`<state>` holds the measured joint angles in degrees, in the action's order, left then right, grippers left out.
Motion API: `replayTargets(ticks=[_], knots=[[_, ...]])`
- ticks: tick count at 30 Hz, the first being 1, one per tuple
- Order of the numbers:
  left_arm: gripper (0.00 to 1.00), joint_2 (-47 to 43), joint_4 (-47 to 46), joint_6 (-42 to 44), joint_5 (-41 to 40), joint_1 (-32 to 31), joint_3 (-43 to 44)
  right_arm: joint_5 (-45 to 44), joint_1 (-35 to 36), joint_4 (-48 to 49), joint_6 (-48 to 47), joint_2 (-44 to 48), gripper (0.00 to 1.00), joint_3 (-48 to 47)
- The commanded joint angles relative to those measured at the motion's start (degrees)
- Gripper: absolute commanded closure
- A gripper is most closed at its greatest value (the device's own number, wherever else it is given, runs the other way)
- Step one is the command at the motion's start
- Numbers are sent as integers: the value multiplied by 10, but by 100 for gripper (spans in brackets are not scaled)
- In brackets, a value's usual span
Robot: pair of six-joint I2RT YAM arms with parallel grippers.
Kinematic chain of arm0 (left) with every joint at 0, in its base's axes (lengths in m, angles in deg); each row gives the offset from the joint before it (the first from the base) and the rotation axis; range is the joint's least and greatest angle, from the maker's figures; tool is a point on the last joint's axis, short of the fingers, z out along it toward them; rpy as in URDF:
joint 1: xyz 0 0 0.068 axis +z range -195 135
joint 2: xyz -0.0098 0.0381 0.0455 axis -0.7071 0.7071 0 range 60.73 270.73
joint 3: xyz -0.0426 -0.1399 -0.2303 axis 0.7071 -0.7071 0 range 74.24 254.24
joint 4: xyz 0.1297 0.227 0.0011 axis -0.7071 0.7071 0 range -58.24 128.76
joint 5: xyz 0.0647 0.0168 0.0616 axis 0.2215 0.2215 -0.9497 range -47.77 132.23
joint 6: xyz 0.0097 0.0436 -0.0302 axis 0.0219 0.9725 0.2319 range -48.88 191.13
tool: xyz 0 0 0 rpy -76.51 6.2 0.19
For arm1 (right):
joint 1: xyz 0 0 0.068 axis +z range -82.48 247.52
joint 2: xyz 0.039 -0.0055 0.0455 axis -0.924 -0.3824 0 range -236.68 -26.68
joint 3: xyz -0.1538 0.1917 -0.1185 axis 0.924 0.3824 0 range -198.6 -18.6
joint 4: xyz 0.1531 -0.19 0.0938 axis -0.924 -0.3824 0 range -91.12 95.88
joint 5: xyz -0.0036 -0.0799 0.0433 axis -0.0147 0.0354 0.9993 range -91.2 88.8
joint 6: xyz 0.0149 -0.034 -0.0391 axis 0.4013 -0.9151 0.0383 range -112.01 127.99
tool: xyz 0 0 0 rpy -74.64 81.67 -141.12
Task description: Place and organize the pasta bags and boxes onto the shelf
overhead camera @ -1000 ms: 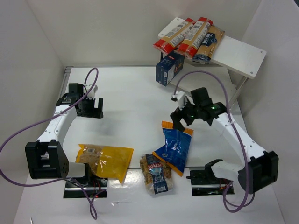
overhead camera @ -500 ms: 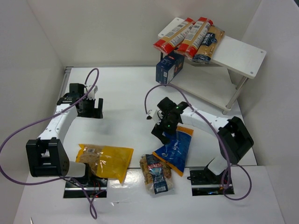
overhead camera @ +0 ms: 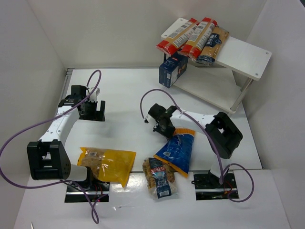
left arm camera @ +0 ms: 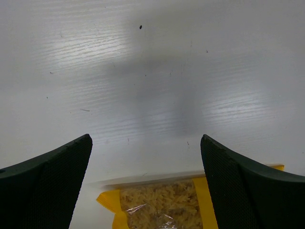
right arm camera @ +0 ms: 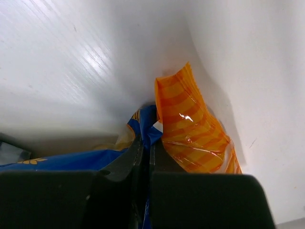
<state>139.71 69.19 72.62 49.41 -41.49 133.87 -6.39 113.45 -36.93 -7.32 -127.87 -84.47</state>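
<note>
The blue bag [overhead camera: 175,151] with the orange top [right arm camera: 194,128] lies on the table right of centre. My right gripper [overhead camera: 166,129] [right arm camera: 147,144] is shut on its upper corner, pinching blue film beside the orange strip. A yellow bag [overhead camera: 107,162] [left arm camera: 162,206] and a small clear bag [overhead camera: 159,177] lie near the front. My left gripper [overhead camera: 92,114] [left arm camera: 145,140] hangs open above bare table, just beyond the yellow bag's end. The navy box [overhead camera: 171,70] stands at the left end of the shelf's lower board [overhead camera: 209,90]. Tan packs [overhead camera: 180,36] lie on the shelf's top board [overhead camera: 244,55].
White walls close in the table on the left, back and right. Purple cables [overhead camera: 157,93] loop over both arms. The arm bases [overhead camera: 213,182] sit at the near edge, close to the front bags. A tan and blue pack [overhead camera: 213,45] lies beside the tan packs.
My right arm has swung left and down over the blue bag, and its jaws have shut on the bag's orange-topped end, which is now crumpled. The left arm has not moved.
</note>
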Motion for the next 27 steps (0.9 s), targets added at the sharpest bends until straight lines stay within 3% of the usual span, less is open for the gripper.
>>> replayTargets(ticks=[1, 7, 11, 20, 23, 27], knots=[[0, 2, -4, 8, 6, 0, 10, 37, 2, 18, -3, 0, 100, -55], [0, -3, -4, 13, 12, 0, 10, 214, 2, -14, -39, 56, 100, -205], [0, 2, -4, 19, 27, 0, 10, 285, -9, -10, -60, 70, 100, -267], [0, -35, 1, 52, 122, 0, 10, 395, -58, 65, -39, 90, 100, -259], [0, -41, 1, 58, 129, 0, 10, 402, -66, 101, -39, 90, 100, -236], [0, -46, 1, 58, 129, 0, 10, 343, -66, 142, -65, 27, 100, -226]])
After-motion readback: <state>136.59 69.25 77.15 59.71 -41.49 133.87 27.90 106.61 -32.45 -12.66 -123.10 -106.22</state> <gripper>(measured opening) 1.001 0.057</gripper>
